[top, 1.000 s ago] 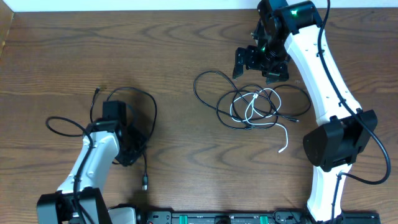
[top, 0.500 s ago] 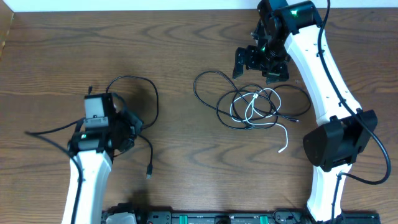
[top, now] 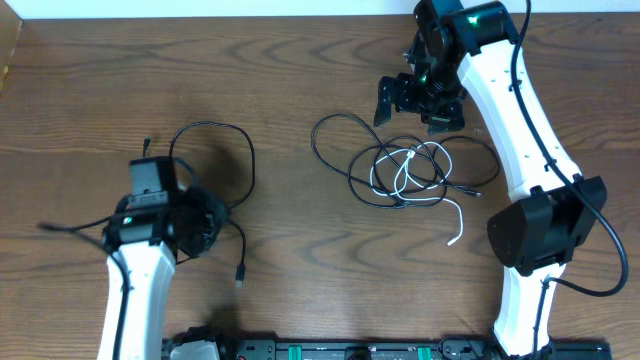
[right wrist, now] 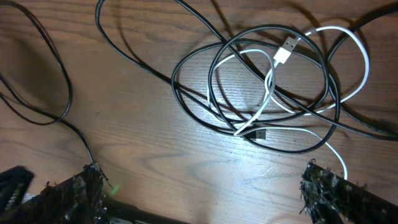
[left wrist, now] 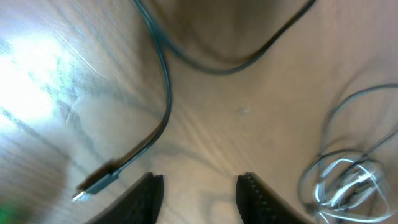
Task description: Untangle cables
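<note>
My left gripper (left wrist: 200,198) hangs low over the bench (top: 300,60) near its front left corner. The fingers are spread and nothing sits between them. Just beside my left finger (left wrist: 149,193) lies the plug (left wrist: 93,183) of a loose black cable (top: 247,165). From that plug, close to the front edge, the cable runs up past the gripper and curls into a wide loop over the left half of the bench, well apart from the rest.

Farther back, right of centre, lies the tangle (top: 405,170). It is several black loops (right wrist: 205,93) laid over one another, with a white cable (right wrist: 268,87) threaded through them. The white plug (right wrist: 285,53) rests on top near the middle. One white tail (top: 455,225) trails out toward the front right, and one black loop reaches left of the heap.

Just beyond the tangle, toward the far edge, my right gripper (top: 415,106) hovers with its fingers wide apart, gripping nothing. In its wrist view the tangle lies on the wood ahead of the fingers.
</note>
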### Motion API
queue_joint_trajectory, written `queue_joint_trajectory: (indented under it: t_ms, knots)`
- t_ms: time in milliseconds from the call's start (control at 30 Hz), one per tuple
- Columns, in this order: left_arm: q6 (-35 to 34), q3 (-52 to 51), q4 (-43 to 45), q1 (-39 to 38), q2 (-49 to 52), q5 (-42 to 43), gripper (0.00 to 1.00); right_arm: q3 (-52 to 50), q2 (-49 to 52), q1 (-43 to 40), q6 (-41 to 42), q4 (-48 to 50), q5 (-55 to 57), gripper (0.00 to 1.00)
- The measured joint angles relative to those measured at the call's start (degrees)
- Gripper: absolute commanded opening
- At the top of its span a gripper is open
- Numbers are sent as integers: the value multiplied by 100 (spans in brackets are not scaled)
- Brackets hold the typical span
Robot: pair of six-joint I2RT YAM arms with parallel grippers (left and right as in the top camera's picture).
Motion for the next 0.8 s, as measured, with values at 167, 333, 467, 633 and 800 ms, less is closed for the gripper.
queue_joint_trajectory:
  t_ms: [167, 333, 467, 633, 800]
  knots:
    - [671, -114, -17, -442, 739, -94, 59, 0, 0, 0, 0, 0, 0, 99]
    - [1071, -127, 223, -782, 1495, -505, 58, 0, 0, 0, 0, 0, 0, 99]
    - [1318, -131, 446, -973, 1952, -649, 56, 0, 0, 0, 0, 2, 0, 99]
    - [1523, -131, 743, -1104, 2306, -761, 49, 0, 0, 0, 0, 0, 0, 99]
    - [1628, -131, 772, -1108, 2347, -841, 32, 0, 0, 0, 0, -2, 0, 99]
